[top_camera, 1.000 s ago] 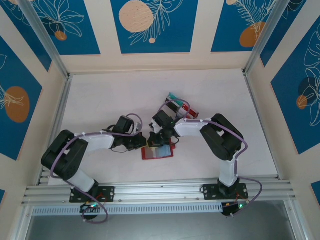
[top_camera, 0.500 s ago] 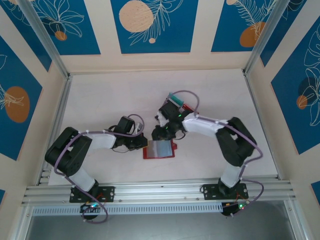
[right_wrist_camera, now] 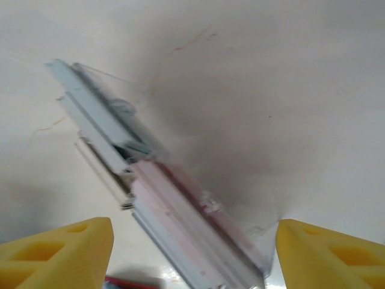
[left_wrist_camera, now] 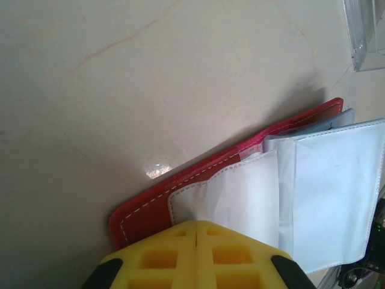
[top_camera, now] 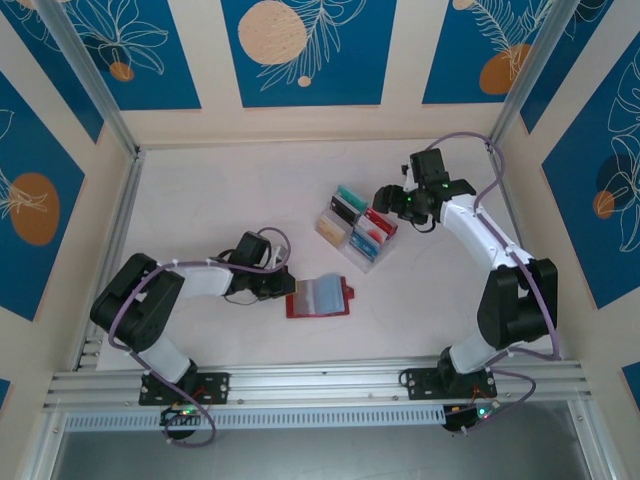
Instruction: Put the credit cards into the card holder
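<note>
Descending squarely, the wide-open right gripper point(top_camera: 398, 203) ought to have straddled one of the thin plastic credit cards point(top_camera: 378, 222) in the clear slotted rack point(top_camera: 358, 258); the closed left gripper point(top_camera: 283, 288) pinned the red folding card holder point(left_wrist_camera: 150, 208).

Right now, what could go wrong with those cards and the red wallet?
The open right gripper is beside closely packed credit cards in the clear rack; it might pinch two or tip the rack. The left gripper meets only one edge of the card holder, so it may slide when a card goes in.
</note>
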`<state>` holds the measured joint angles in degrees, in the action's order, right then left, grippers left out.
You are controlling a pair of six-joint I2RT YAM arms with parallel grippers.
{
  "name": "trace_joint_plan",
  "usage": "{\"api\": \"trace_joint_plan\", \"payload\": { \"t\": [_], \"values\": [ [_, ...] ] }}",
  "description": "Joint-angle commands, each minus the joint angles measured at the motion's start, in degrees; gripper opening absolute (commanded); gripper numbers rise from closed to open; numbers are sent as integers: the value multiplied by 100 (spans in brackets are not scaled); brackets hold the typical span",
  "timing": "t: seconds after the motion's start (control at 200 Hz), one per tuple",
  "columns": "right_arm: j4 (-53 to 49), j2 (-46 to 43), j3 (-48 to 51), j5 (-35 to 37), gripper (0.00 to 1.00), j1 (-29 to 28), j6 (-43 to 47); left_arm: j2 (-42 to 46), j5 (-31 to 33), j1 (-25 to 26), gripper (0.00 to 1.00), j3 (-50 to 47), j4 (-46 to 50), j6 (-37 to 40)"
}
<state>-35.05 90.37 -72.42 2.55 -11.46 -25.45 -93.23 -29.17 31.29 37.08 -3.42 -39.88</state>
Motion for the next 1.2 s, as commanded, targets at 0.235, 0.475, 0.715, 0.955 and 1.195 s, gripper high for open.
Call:
{"api": "trace_joint_plan", "payload": {
  "t": [0.235,0.475,0.715,0.955,1.195],
  "values": [
    [-259,431,-57,-779,76,-35,139,-221,388,31,5,-55,397,156],
    [-3,348,300,-1422,76,-180,-225,-275,368,32,5,-47,342,138],
    [131,315,366,-1453,76,-598,-643,-298,390,29,4,-50,341,138],
    [-164,240,129,-618,76,-974,-587,-293,369,30,4,-92,307,106],
    [-491,184,-172,-191,74,-1047,-358,-288,377,34,4,-138,279,116]
  ]
}}
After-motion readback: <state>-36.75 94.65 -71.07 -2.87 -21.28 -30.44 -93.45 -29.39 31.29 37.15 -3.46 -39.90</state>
